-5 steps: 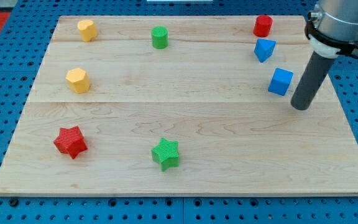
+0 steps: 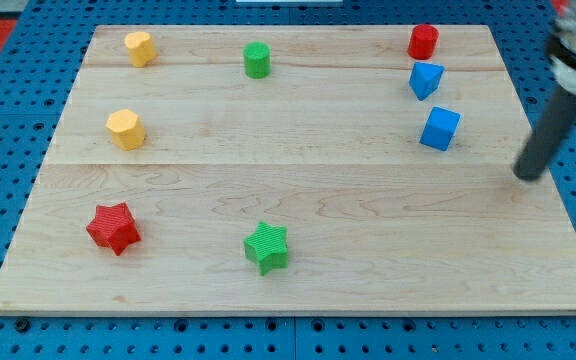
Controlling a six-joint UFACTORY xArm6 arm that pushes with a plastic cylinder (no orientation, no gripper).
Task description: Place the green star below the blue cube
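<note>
One light, rigid green star [image 2: 267,247] should slide easily if pushed on its left flank; my tip [image 2: 531,176], a bare end effector holding nothing, sits well right of the blue cube [image 2: 439,129].

Green star [image 2: 267,246], blue cube [image 2: 439,129], dark tip [image 2: 529,176]

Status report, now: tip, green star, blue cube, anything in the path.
My tip at the view's right, clear of all blocks. Green star bottom centre, far left of blue cube. Nothing between them.

High, oblique view over whole board [image 2: 298,190]
</note>
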